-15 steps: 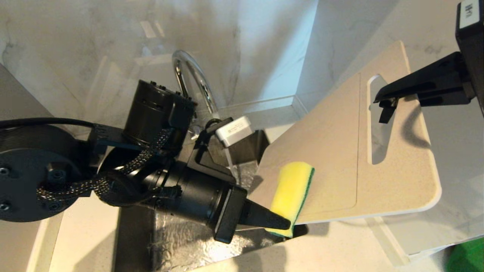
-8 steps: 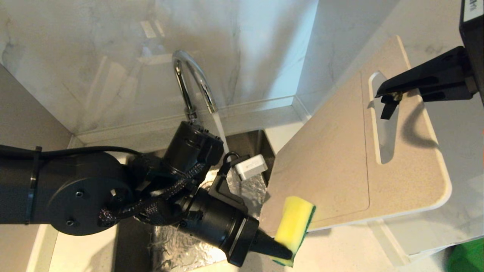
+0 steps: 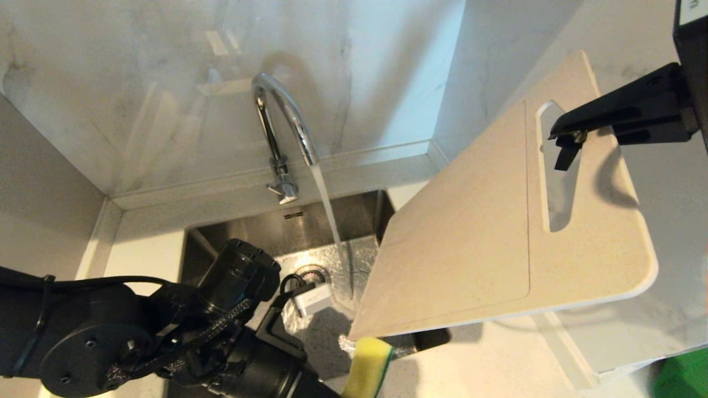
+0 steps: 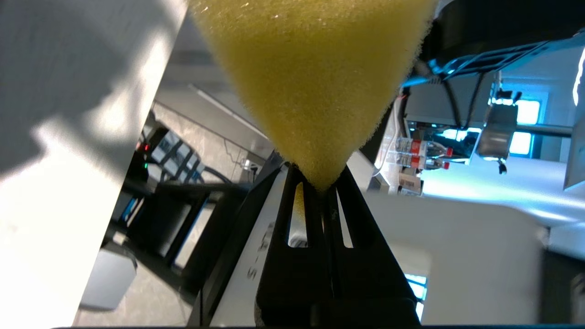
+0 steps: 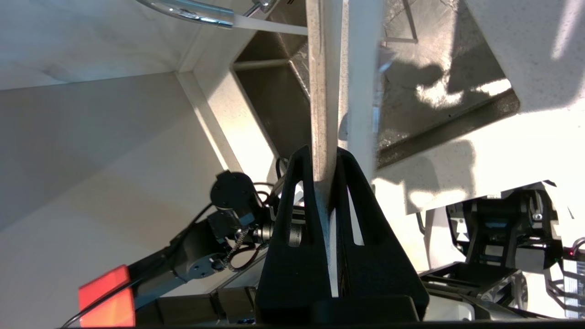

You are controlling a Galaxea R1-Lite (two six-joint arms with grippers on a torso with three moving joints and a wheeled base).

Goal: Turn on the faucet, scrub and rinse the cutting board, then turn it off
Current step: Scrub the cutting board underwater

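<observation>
- The cutting board point(image 3: 475, 243) is held tilted above the sink point(image 3: 276, 232), its low corner over the basin and its handle end raised; the right gripper point(image 5: 327, 157) has its jaws clamped on the board's edge near the slot. A grip on so narrow a strip could be levered loose by scrubbing pressure, and the board could be dropped into the basin.
- The sponge point(image 3: 368, 373) is pinched in the closed jaws of the left gripper point(image 4: 320, 183), just beside the board's lowest corner and below it. Only a thin corner of the sponge appears to be gripped, so it could be pulled free on a hard stroke.
- Water is running from the faucet point(image 3: 282, 121) and lands in the sink beside the board, not on it. If the board is not brought under the stream, the rinse would be missed.
- Splash could be thrown onto the surface point(image 3: 487, 365) by the tilted board.
</observation>
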